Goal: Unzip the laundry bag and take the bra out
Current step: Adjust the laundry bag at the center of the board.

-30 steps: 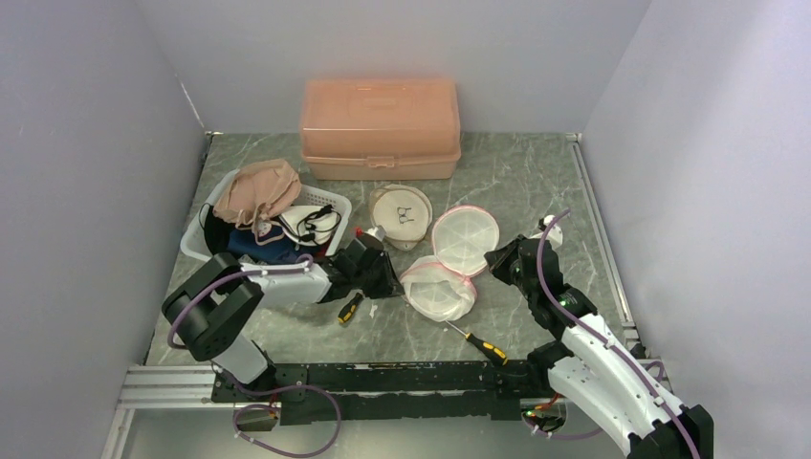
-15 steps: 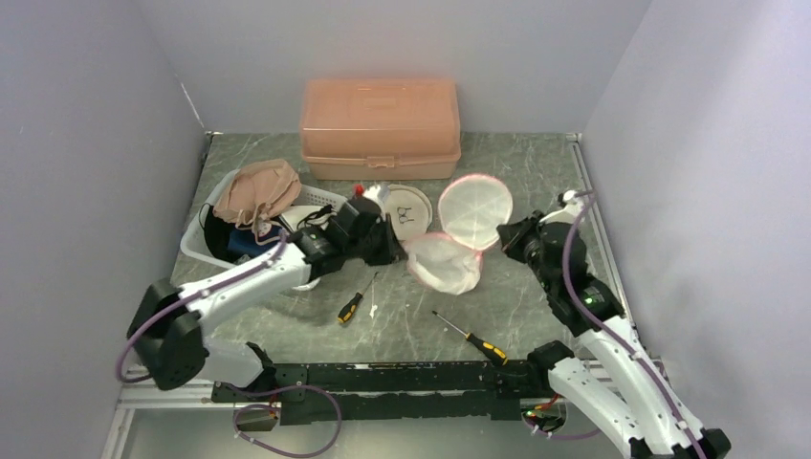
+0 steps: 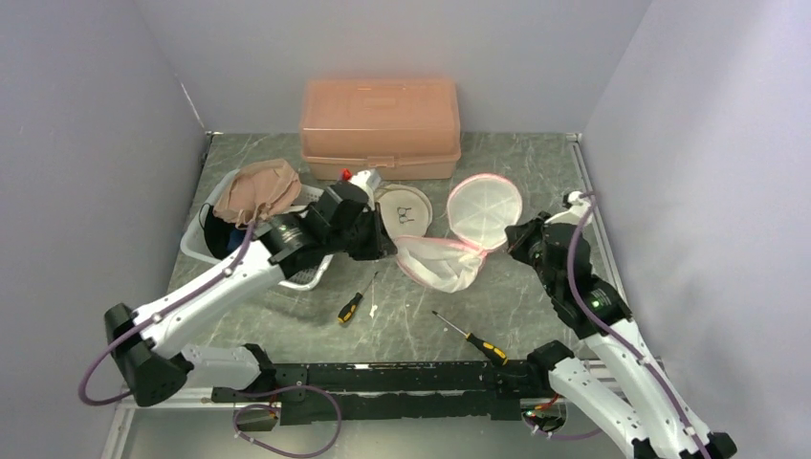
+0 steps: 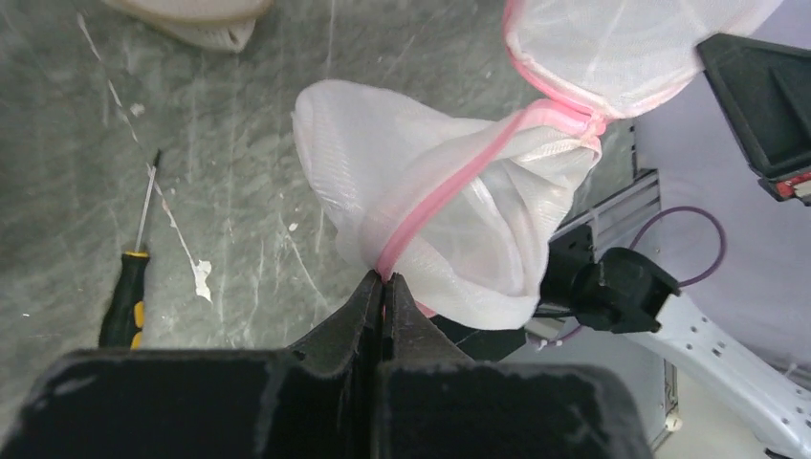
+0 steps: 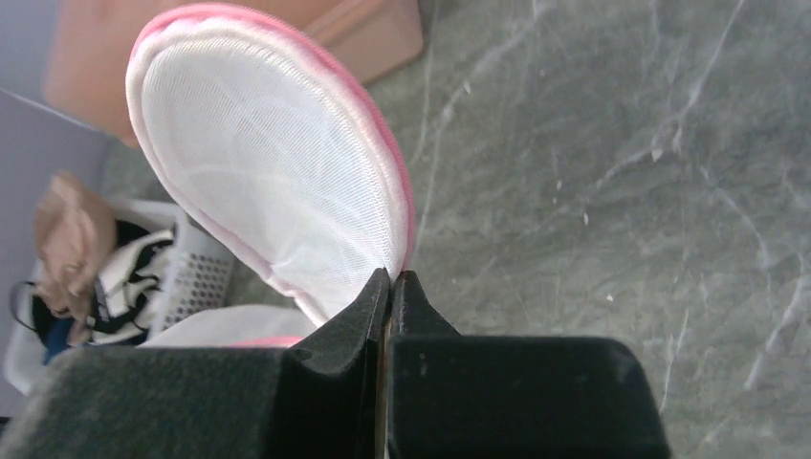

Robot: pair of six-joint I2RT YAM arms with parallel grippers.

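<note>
At the bottom centre of the top view a long screwdriver (image 3: 469, 338) with a yellow-and-black handle lies on the grey marbled surface (image 3: 516, 172). A short screwdriver (image 3: 352, 306) lies up and to the left of it.

Just above them, in the middle of the frame, the laundry bag (image 3: 442, 263) is stretched between the two arms. It is white mesh with pink trim and lies open like a clamshell. One half sags in soft folds at centre. The other half is a flat round disc, tilted up at the upper right of centre. Whether the sagging half touches the surface cannot be told.

The left tool (image 4: 384, 279) is closed on the pink seam of the sagging half. The right tool (image 5: 392, 277) is closed on the pink rim of the disc.

Beyond the bag lies a cream round pad (image 3: 404, 208). At mid left is a white basket (image 3: 196, 244) heaped with clothes, a beige garment (image 3: 256, 191) on top. A peach plastic box (image 3: 381, 127) stands at top centre.
</note>
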